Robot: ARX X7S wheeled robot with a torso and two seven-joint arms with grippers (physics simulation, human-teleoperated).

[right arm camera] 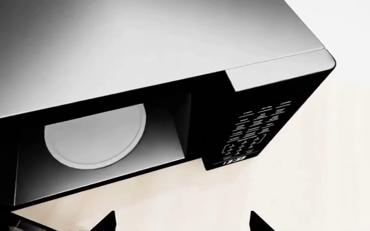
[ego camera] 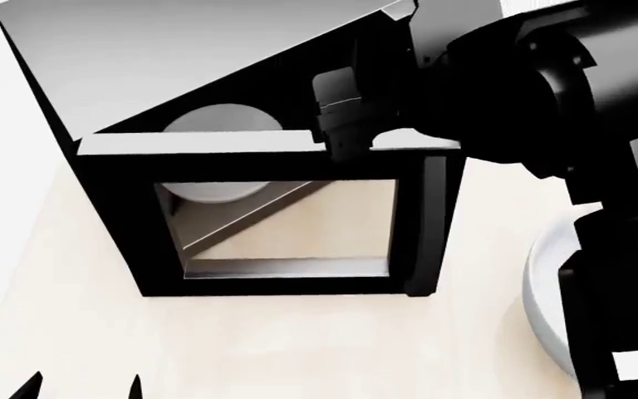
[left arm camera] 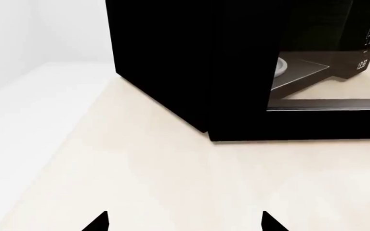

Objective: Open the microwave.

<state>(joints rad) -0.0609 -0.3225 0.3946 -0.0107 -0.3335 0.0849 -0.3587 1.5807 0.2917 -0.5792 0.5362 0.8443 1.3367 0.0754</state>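
Now microwave (ego camera: pixel 219 91) door (ego camera: pixel 286 233) swung partway toward robot; right tool (right arm camera: pixel 181 222) above cavity, nearer, prongs spread, empty; left tool (left arm camera: pixel 185 224) low, released.

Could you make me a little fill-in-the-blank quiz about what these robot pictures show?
1. The microwave door is swung partly ____.
2. Inside the cavity lies a round white ____.
3. The keypad lettering is ____ in colour.
4. The left gripper holds ____.

Missing words: open; turntable; white; nothing
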